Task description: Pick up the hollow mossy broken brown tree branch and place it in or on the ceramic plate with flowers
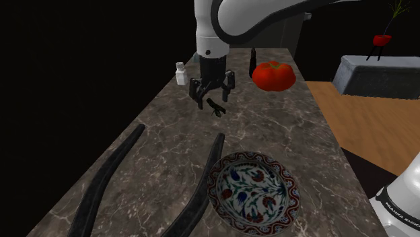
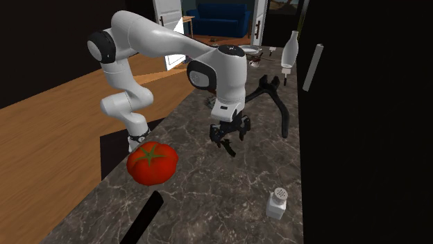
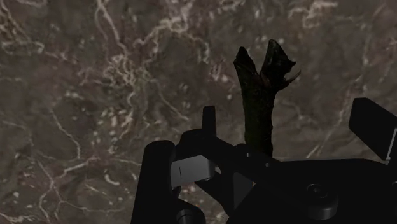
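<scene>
A small dark forked branch (image 1: 217, 106) lies on the marble counter (image 1: 161, 134). My gripper (image 1: 212, 95) hangs just above it, open, with the fingers astride it and not touching. In the wrist view the branch (image 3: 259, 95) runs out between the two fingers (image 3: 207, 124), its forked end pointing away from the hand. From the second exterior view, the gripper (image 2: 229, 134) hovers over the branch (image 2: 228, 147) at mid-counter. The flowered plate (image 1: 252, 192), white with red and blue blooms and a red rim, sits at the near end of the counter.
A big red tomato (image 1: 274, 75) and a dark bottle (image 1: 253, 62) stand at the far end, with a white shaker (image 1: 180, 73) to their left in the shoulder view. Two long dark curved bars (image 1: 108, 176) (image 1: 200, 195) lie left of the plate. Wooden floor runs along the right.
</scene>
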Robot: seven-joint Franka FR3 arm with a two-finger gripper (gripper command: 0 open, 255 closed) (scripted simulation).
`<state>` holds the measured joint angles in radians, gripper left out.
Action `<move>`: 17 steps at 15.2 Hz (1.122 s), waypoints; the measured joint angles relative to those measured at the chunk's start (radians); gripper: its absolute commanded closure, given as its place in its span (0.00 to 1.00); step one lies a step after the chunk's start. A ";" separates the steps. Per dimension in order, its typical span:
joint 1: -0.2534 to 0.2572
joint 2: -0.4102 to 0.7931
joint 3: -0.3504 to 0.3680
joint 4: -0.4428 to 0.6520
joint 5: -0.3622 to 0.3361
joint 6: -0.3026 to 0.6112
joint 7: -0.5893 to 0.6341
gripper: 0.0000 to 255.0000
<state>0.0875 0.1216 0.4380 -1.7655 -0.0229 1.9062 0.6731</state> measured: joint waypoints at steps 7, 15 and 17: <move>-0.002 -0.001 -0.003 0.004 -0.002 0.002 -0.001 1.00; 0.001 -0.004 0.001 0.049 0.002 -0.052 0.001 1.00; 0.002 -0.003 0.001 0.077 0.002 -0.079 0.001 1.00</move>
<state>0.0892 0.1183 0.4388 -1.6888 -0.0211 1.8270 0.6737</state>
